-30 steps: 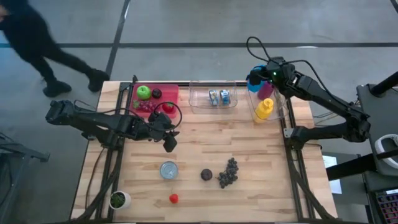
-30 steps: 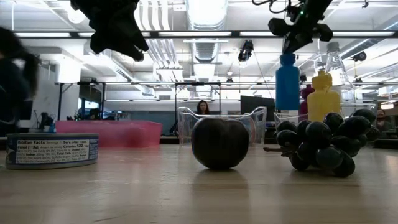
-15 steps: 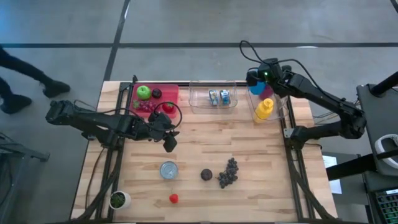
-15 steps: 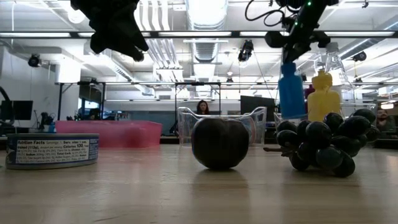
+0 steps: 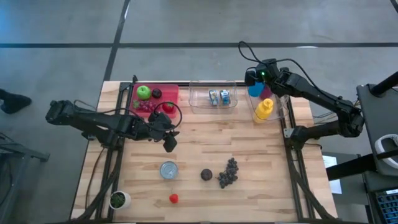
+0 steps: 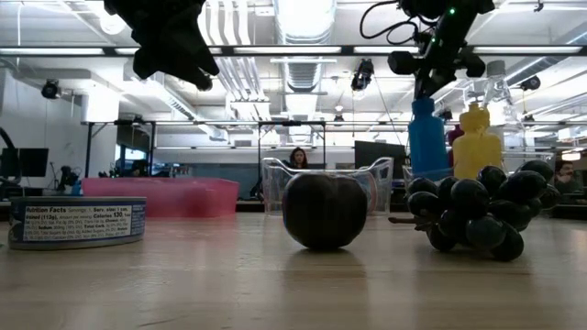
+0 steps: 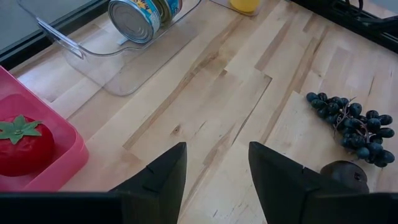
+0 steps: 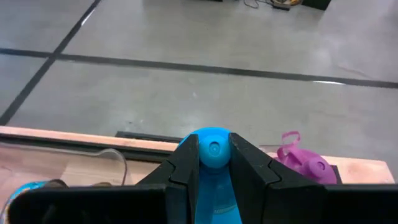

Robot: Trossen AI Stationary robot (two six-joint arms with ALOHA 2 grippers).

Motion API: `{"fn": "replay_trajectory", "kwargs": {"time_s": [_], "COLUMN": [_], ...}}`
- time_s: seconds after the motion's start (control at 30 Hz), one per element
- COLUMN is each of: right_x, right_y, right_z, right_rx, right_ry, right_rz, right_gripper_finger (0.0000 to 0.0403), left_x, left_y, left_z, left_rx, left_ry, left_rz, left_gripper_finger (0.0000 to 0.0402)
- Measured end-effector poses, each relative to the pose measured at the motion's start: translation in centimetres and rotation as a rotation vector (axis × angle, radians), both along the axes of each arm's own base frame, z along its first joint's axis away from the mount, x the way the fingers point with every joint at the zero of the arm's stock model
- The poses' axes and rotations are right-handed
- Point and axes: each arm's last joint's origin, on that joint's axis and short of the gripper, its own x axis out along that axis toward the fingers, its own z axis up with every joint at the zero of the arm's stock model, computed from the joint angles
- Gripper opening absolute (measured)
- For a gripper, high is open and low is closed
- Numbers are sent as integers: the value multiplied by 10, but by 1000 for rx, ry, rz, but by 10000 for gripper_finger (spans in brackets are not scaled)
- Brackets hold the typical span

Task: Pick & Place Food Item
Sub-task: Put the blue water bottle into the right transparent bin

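The right gripper (image 8: pixel 214 163) sits at the far right corner of the table, over a clear bin (image 5: pixel 281 107) that holds bottles, and its two fingers (image 8: pixel 181 163) pinch the rounded cap of a blue bottle (image 8: pixel 214 149). In the right wrist view the cap lies squarely between the fingers, one pressed against each side, with the bottle's body hanging down below them. In the low view the blue bottle (image 6: pixel 427 139) stands upright under that gripper (image 6: pixel 431 75), just beside a yellow bottle (image 6: pixel 477 143). A pink bottle (image 8: pixel 306 161) lies near the blue one in the same bin. The left gripper (image 5: pixel 169 142) hangs above the bare wood left of the table's middle, its fingers (image 7: pixel 159 176) spread apart with nothing between them. On the table in front of it are a bunch of dark grapes (image 5: pixel 228 172) and a dark plum (image 5: pixel 206 175) just beside the bunch, with a tin can (image 5: pixel 168 169) near the plum on its left. A pink tray (image 5: pixel 172 93) at the far left holds a green apple (image 5: pixel 143 93), and a clear tray (image 5: pixel 199 102) in the far middle holds two cans (image 5: pixel 219 96).
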Motion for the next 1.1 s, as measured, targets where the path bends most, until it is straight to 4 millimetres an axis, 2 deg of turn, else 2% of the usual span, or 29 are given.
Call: {"fn": "replay_trajectory", "kwargs": {"time_s": [0.43, 0.8, 1.1], "right_x": [-1, -2, -3], "right_y": [1, 2, 2], "right_z": [-16, -29, -33], "right_rx": [43, 62, 70], "right_ry": [-81, -45, -35], "right_rz": [-89, -94, -88], "right_gripper_finger": [66, 74, 107], "left_x": [0, 0, 0], "left_y": [0, 0, 0], "left_z": [0, 0, 0], "left_rx": [0, 0, 0], "left_ry": [0, 0, 0], "left_rz": [0, 0, 0], "left_gripper_finger": [182, 178, 174]}}
